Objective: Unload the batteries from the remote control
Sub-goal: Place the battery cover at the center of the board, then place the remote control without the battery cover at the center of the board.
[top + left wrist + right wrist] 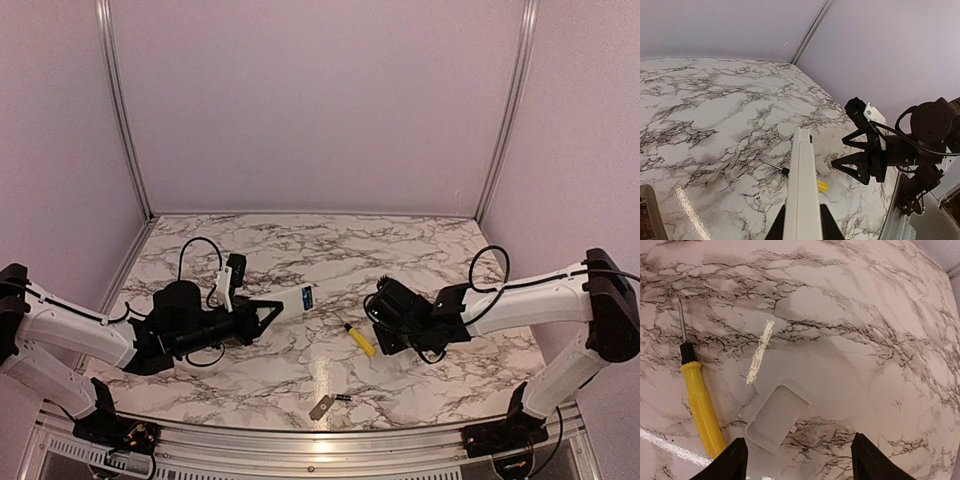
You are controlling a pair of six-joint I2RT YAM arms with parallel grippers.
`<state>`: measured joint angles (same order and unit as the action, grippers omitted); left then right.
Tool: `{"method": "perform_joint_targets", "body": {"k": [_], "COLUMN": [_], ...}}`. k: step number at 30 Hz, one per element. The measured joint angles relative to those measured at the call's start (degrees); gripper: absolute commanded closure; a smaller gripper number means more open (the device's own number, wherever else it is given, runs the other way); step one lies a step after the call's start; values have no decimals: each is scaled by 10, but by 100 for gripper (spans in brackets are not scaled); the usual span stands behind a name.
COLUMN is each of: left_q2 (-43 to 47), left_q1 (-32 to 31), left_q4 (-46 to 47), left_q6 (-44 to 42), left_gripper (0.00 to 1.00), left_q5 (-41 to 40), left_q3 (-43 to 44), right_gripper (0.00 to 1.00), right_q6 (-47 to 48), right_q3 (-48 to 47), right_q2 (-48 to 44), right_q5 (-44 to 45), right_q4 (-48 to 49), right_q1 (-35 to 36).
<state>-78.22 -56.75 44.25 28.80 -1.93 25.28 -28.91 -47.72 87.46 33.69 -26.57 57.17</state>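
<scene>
Here our left gripper (272, 310) clenched the remote (802, 185) above the table (420, 250), while our right gripper (805, 457) hung released over the cover plate (775, 422) beside the screwdriver (700, 405); a dark battery (343, 398) lay near the front edge.

You have the slim white plastic remote control (302, 299) clamped at one end in the left gripper (283, 306). It is held clear of the surface with its free end pointing toward the middle of the workspace. In your left wrist view it appears edge-on, as a long narrow white bar. A small blue battery (310, 295) shows at its outer end, too small to tell how it is seated. A tiny dark slim battery (343, 398) lies flat near the front edge, well apart from the remote.
</scene>
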Motion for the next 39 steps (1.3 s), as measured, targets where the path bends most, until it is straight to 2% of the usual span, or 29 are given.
{"method": "perform_joint_targets", "body": {"k": [6, 14, 23, 28, 33, 39], "left_q2": [-5, -6, -6, -14, -63, -107], "left_q1": [0, 0, 0, 0, 0, 0], "left_q4": [3, 5, 0, -7, -7, -6], "left_q6": [18, 59, 99, 119, 137, 155], "left_gripper": [100, 100, 100, 100, 100, 100], "left_q5": [22, 97, 159, 174, 180, 180], "left_q3": [-2, -5, -12, -10, -5, 6], "right_gripper": [20, 23, 23, 25, 28, 34], "right_q6": [26, 74, 112, 114, 114, 114], "right_q3": [14, 89, 161, 164, 182, 184], "right_q2": [-56, -139, -219, -226, -223, -172], "right_q5": [-37, -129, -217, -226, -217, -206], "right_q4": [50, 144, 236, 266, 284, 314], "right_q1": [0, -1, -2, -2, -2, -4]}}
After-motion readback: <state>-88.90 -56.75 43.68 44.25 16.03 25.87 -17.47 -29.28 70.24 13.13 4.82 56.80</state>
